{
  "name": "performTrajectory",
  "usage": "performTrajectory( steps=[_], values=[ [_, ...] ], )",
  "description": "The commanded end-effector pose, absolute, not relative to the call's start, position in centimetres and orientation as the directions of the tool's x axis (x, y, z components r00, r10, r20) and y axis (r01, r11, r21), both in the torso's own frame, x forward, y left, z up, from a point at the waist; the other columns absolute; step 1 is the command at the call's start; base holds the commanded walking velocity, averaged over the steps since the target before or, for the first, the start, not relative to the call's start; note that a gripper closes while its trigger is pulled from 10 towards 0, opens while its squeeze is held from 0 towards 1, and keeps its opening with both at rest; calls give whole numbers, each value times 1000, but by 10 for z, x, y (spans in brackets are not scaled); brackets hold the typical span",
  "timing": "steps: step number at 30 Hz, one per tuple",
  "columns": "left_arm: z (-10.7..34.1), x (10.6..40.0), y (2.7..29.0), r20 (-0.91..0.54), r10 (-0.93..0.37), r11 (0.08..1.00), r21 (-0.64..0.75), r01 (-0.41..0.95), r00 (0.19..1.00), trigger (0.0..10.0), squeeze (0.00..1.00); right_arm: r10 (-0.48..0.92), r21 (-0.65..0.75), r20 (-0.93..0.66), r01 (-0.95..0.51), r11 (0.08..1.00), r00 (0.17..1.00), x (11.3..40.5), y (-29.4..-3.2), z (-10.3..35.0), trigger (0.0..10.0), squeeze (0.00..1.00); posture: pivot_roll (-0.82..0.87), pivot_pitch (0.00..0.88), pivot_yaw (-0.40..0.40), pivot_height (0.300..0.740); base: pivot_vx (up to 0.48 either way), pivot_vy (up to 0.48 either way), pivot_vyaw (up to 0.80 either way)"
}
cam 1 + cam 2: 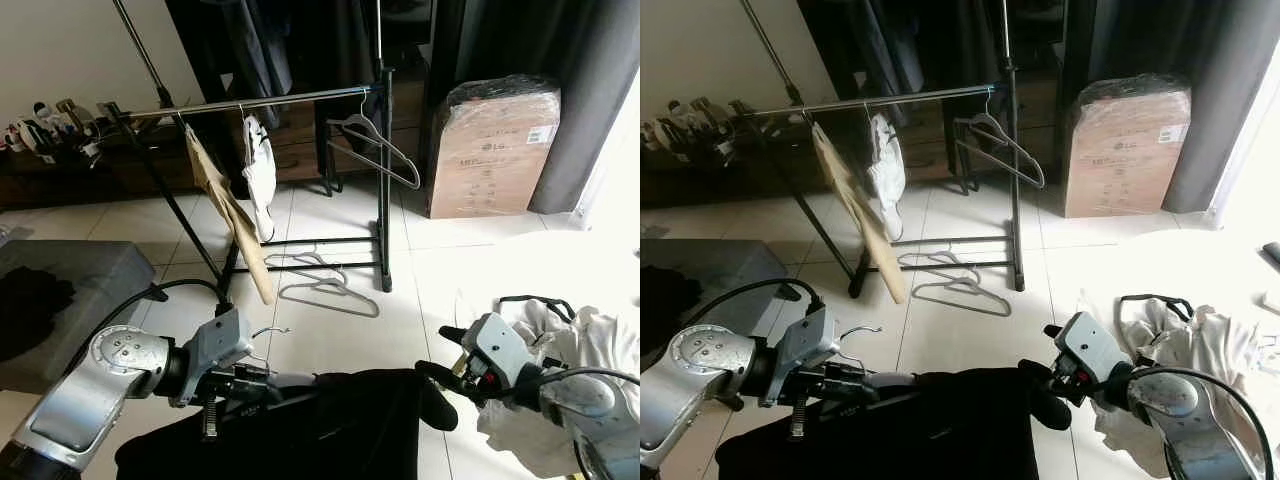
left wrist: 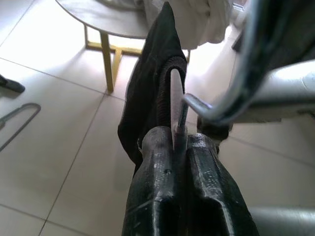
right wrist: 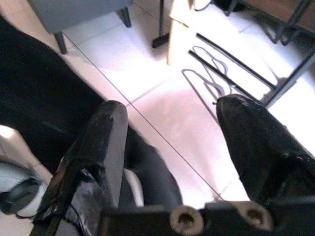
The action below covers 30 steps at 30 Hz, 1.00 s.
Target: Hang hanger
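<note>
A: Where was the hanger?

B: Low in front of the robot, carrying a black garment (image 1: 330, 425). The left gripper (image 2: 179, 147) had its fingers clenched on the hanger (image 2: 176, 105) at its pale neck; the metal hook (image 1: 268, 336) curled up just beside that wrist. The garment draped down from the hanger between the two arms.

A: And the right side?

B: The right gripper (image 3: 172, 128) stood released, fingers wide apart. One finger (image 3: 106, 142) lay against the black cloth at the garment's far shoulder; the other (image 3: 256, 132) was over bare tile.

A: The rack?

B: The clothes rack (image 1: 380, 180) stood well ahead on the white tiles, its horizontal rail (image 1: 250, 102) holding a tan garment (image 1: 230, 215), a white garment (image 1: 260, 175) and one empty grey hanger (image 1: 375, 145). More empty hangers (image 1: 325, 285) lay on the floor at the rack's base.

A: Anything else noted?

B: A wrapped cardboard box (image 1: 490, 145) right of the rack, a heap of white laundry (image 1: 560, 370) by the right arm, and a grey upholstered stool (image 1: 70, 290) on the left.
</note>
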<state>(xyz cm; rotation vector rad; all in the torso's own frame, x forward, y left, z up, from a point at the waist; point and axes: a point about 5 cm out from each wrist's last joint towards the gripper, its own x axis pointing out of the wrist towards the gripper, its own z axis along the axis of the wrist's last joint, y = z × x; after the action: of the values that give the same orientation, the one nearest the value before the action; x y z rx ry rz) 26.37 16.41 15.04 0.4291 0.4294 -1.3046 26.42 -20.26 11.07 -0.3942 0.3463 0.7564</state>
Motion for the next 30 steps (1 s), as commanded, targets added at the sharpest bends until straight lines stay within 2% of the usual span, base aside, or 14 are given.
performTrajectory(
  steps=[1,2,3,4,8,10,14,15,16,17,18,22,30],
  values=[
    [155,272,164,-491,-822,265,116,957,288,0,0,615,-204,-417,-728,654,669,261,-196,114,10000,459,-185,114,144,740,0,0,0],
    [154,276,162,-468,-823,297,130,946,323,0,0,614,-202,-407,-722,661,676,260,-193,116,10000,635,-185,114,144,740,0,0,0],
    [152,279,158,-442,-824,333,132,934,356,0,0,609,-193,-398,-712,675,686,261,-191,117,10000,1000,-186,115,143,740,0,0,0],
    [150,281,152,-412,-828,363,122,924,380,0,0,611,-185,-393,-710,679,687,260,-186,117,10000,1000,-189,117,142,740,0,0,0],
    [148,281,148,-397,-827,382,123,916,398,0,0,616,-192,-388,-714,674,686,257,-182,118,10000,1000,-190,118,141,740,0,0,0],
    [142,280,135,-381,-817,419,121,900,432,0,0,537,-203,-370,-630,750,759,260,-175,121,10000,1000,-191,122,139,740,0,0,0],
    [141,282,125,-339,-809,476,102,873,480,0,0,472,-218,-357,-563,797,806,262,-172,123,10000,988,-191,122,139,740,0,0,0],
    [142,285,117,-295,-799,527,75,846,524,0,0,390,-207,-358,-479,853,848,265,-172,121,10000,929,-195,122,138,740,0,0,0],
    [143,287,113,-269,-788,558,69,827,554,0,0,354,-200,-352,-439,876,866,267,-170,121,10000,812,-197,120,137,740,0,0,0],
    [144,290,109,-244,-773,592,54,804,586,0,0,332,-192,-331,-408,893,883,268,-167,121,10000,361,-199,120,136,740,0,0,0],
    [145,291,105,-218,-765,613,41,789,606,0,0,324,-168,-301,-384,908,897,270,-161,122,10000,0,-200,119,136,740,0,0,0],
    [149,294,95,-164,-742,660,-2,752,650,0,0,291,-142,-290,-342,929,912,271,-144,119,10000,0,-192,115,136,740,0,0,0],
    [151,296,92,-168,-728,679,-41,733,665,0,0,203,-144,-381,-275,951,902,269,-140,108,10000,0,-191,115,142,740,0,0,0]
  ],
)
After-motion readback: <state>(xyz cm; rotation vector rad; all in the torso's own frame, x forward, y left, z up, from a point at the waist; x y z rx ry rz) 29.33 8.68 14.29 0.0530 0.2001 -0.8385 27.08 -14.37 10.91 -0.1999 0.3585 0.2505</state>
